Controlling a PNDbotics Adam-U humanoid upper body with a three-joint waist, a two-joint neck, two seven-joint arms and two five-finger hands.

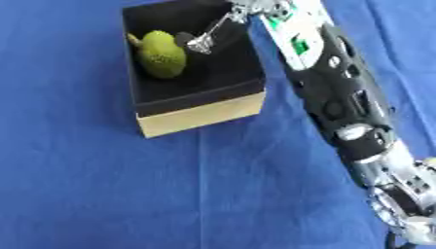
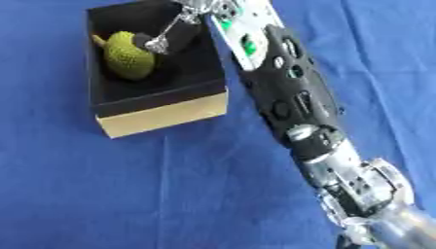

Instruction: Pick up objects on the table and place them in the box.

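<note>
I see the box (image 1: 204, 114), black inside with a tan outer wall, standing on the blue cloth (image 1: 102, 194). Inside it lies one green, bumpy, fruit-shaped object (image 1: 162, 54) with a small stem end, near the left wall of the box. My right arm (image 2: 294, 97) reaches in from the lower right, and the right hand (image 1: 204, 40) is over the box opening; one thin finger points down just beside the green object. If the fingers are wide or narrow, I cannot tell. I can read no writing.
</note>
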